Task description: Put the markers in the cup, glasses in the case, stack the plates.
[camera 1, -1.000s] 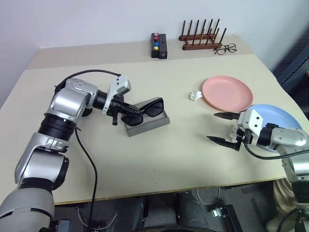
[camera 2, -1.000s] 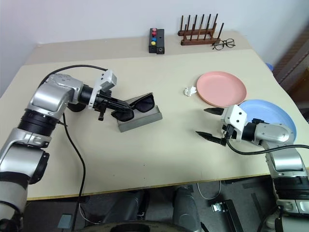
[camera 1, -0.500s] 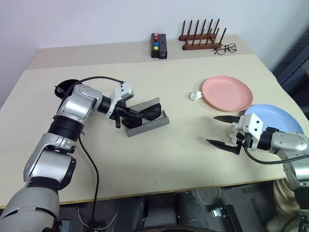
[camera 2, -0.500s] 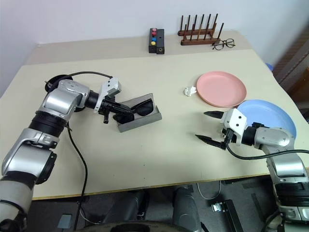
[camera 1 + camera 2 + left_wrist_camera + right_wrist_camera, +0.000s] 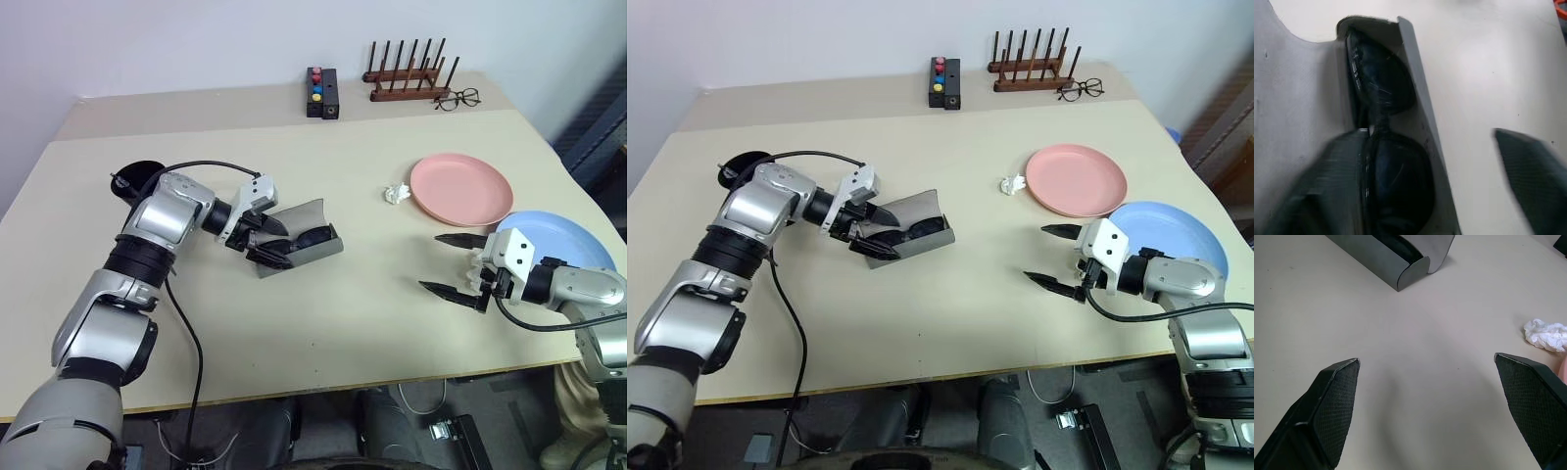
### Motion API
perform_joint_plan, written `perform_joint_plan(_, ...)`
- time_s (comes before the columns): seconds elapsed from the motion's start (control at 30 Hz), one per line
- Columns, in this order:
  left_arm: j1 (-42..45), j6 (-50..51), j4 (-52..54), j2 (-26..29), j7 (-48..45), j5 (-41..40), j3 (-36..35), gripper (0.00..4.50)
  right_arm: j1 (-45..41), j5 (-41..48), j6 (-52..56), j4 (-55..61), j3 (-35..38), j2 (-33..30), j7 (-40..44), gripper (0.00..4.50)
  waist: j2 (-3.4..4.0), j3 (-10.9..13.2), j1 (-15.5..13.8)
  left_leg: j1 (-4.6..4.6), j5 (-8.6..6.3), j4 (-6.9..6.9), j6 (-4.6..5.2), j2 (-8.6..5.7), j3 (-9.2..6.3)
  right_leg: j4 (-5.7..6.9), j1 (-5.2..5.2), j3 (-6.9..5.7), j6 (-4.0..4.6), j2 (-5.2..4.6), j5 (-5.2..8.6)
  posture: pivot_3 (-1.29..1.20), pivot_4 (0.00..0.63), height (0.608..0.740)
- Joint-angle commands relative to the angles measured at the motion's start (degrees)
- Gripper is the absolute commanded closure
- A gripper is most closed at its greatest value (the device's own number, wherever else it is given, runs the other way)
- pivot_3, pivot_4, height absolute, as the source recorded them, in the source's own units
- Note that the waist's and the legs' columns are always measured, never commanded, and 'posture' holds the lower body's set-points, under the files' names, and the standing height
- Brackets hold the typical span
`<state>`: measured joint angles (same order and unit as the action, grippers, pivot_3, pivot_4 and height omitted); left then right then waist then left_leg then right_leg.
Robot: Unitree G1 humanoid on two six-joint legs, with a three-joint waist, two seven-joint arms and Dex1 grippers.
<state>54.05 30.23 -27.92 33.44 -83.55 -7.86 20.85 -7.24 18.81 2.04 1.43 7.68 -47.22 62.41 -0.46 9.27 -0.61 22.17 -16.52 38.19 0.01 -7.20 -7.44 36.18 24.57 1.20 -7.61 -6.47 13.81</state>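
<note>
The black sunglasses [image 5: 1386, 147] lie lengthwise inside the open grey case [image 5: 323, 250], whose lid [image 5: 299, 213] stands up behind them. My left gripper [image 5: 271, 242] is at the case's left end, open, one finger [image 5: 1533, 186] outside the case wall. Over bare table my right gripper [image 5: 449, 262] hangs open and holds nothing. Just right of it lies the light blue plate [image 5: 563, 240], and the pink plate [image 5: 460, 189] sits farther back. The black cup [image 5: 135, 177] shows partly behind my left arm. The markers are out of view.
A crumpled white tissue [image 5: 395, 194] lies left of the pink plate. Along the back stand a black box with coloured buttons [image 5: 322, 92], a wooden peg rack [image 5: 407, 76] and wire-framed spectacles [image 5: 457, 98]. The blue plate is near the table's right edge.
My left gripper has opened and let go of the sunglasses, which have dropped from its tips into the case. The right arm has stayed put.
</note>
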Motion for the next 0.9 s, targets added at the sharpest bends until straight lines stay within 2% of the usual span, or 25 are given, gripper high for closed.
perform_joint_plan(0.03, 3.71, -2.08, 1.0, 0.16, 2.91, -0.36, -4.34, 0.03, -0.72, 0.75, -0.37, 1.82, 1.56, -0.55, -0.12, 0.0, -0.01, 0.01, 0.01, 0.0, 0.0, 0.0, 0.0, 0.0, 0.0, 0.0, 0.0, 0.0, 0.0, 0.0, 0.0, 0.0, 0.15, 0.74)
perform_joint_plan(0.3, 9.76, -1.12, -1.5, -2.57, 15.33, -1.6, -12.67, 0.03, -3.19, 0.15, -0.86, 0.09, 0.36, 0.16, -0.11, 0.0, -0.01, 0.0, 0.01, 0.04, 0.0, 0.02, 0.0, 0.0, -0.01, 0.0, 0.01, -0.01, 0.0, 0.0, 0.0, 0.0, 0.15, 0.74)
perform_joint_plan(0.4, 10.0, -0.43, -3.92, -3.12, 21.05, -0.63, -14.33, 0.88, -4.44, -0.1, -1.06, -0.77, -0.19, 0.45, -0.03, 0.0, -0.01, 0.01, 0.11, 0.03, 0.0, 0.01, 0.0, 0.01, -0.01, 0.01, 0.04, -0.01, 0.0, 0.0, 0.0, 0.0, 0.15, 0.74)
perform_joint_plan(0.5, 8.72, 1.11, -3.45, -2.9, 23.36, -0.36, -14.16, 2.28, -4.95, -0.21, -1.27, -1.32, -0.31, 0.53, 0.15, 0.0, -0.02, 0.01, 0.08, 0.04, 0.0, 0.01, 0.0, 0.0, 0.0, 0.02, 0.06, -0.01, -0.01, 0.0, 0.0, 0.0, 0.15, 0.74)
perform_joint_plan(0.63, 4.36, 1.67, -0.79, -2.74, 26.99, 2.47, -11.68, 4.37, -5.37, -0.45, -1.54, -1.77, -0.49, 0.88, 0.25, 0.0, -0.01, 0.0, 0.06, 0.05, 0.0, 0.01, 0.0, 0.0, 0.0, 0.02, 0.06, 0.0, -0.01, 0.0, -0.01, 0.0, 0.15, 0.74)
perform_joint_plan(0.9, -4.28, -0.4, 5.74, -3.38, 26.78, 7.23, -4.73, 4.45, -5.22, -0.46, -1.39, -1.2, -0.79, 1.46, 0.02, 0.0, 0.0, 0.0, -0.1, 0.09, 0.0, 0.05, 0.0, -0.02, -0.01, 0.03, 0.06, 0.0, -0.01, -0.01, -0.01, 0.0, 0.15, 0.74)
